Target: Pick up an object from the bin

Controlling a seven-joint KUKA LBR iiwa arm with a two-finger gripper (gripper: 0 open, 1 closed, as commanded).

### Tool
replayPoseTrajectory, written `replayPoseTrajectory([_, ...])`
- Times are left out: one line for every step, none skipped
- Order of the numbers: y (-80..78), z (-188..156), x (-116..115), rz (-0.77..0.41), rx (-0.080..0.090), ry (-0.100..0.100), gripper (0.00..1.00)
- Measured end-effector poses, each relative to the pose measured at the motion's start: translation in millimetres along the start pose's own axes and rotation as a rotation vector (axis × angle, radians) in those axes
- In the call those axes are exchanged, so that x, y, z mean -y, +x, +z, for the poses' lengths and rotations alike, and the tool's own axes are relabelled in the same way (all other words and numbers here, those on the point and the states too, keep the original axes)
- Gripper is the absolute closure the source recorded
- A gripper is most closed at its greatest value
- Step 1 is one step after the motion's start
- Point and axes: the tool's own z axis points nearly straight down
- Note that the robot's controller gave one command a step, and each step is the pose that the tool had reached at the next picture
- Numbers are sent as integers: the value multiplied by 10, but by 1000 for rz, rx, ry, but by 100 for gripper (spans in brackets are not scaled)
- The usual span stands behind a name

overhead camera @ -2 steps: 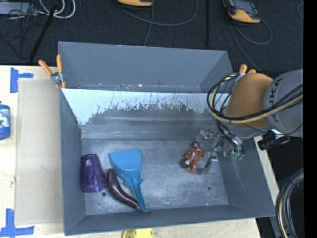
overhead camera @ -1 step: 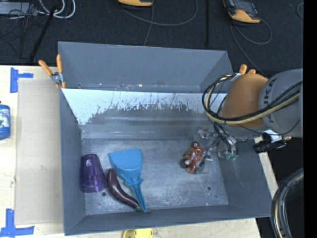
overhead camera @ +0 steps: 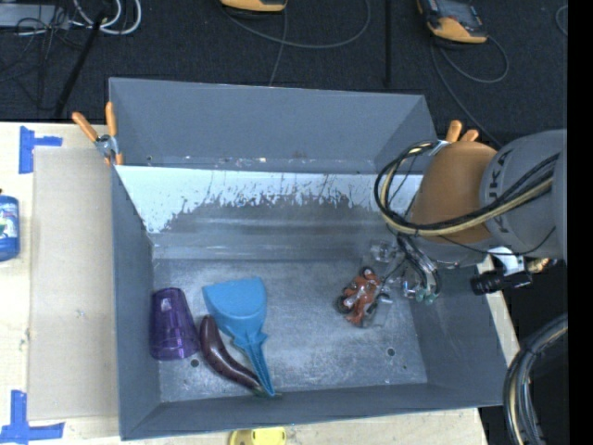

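Brown toy figure (overhead camera: 361,300) lies just beside claw (overhead camera: 400,274).

The bin (overhead camera: 296,286) floor is bare through the middle of the frame, from the blue scoop (overhead camera: 237,310) across to the reddish-brown toy (overhead camera: 361,298), and all along the back wall. At lower left, a purple cup (overhead camera: 170,324), the scoop and a dark purple eggplant-shaped thing (overhead camera: 222,352) crowd close together. At right, the toy lies just beside the gripper (overhead camera: 402,284), close to the right wall.
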Motion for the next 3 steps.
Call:
replayPoseTrajectory([192,6,-115,57,0,1,100])
replayPoseTrajectory([192,6,-116,56,0,1,100])
replayPoseTrajectory([248,-377,-105,76,-8,1,100])
